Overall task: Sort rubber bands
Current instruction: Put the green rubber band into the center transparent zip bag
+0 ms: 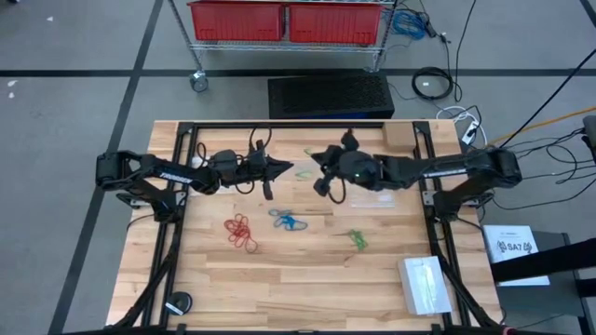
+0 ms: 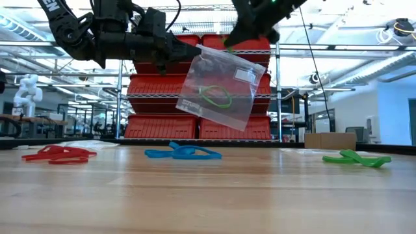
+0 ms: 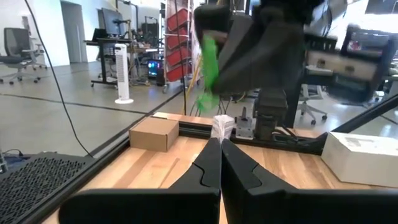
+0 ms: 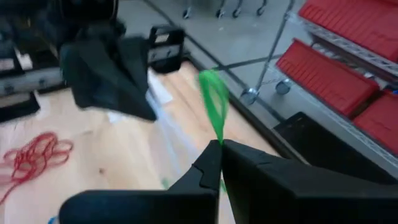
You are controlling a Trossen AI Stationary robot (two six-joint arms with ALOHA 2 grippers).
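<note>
I hold a clear plastic bag (image 2: pixel 218 88) in the air above the middle of the table (image 1: pixel 307 279), with my left gripper (image 2: pixel 185 51) clamped on 1 upper corner and my right gripper (image 2: pixel 235 36) holding a green rubber band, and the bag hangs tilted between my 2 arms. 1 green rubber band (image 2: pixel 216 96) lies inside the bag. On the tabletop below lie 3 separate clusters: the red rubber bands (image 1: pixel 241 232) toward my left, the blue rubber bands (image 1: pixel 287 221) in the middle, and the green rubber bands (image 1: pixel 358 239) toward my right, all well apart from the stack of bags (image 1: pixel 426 284) near the table's right edge.
</note>
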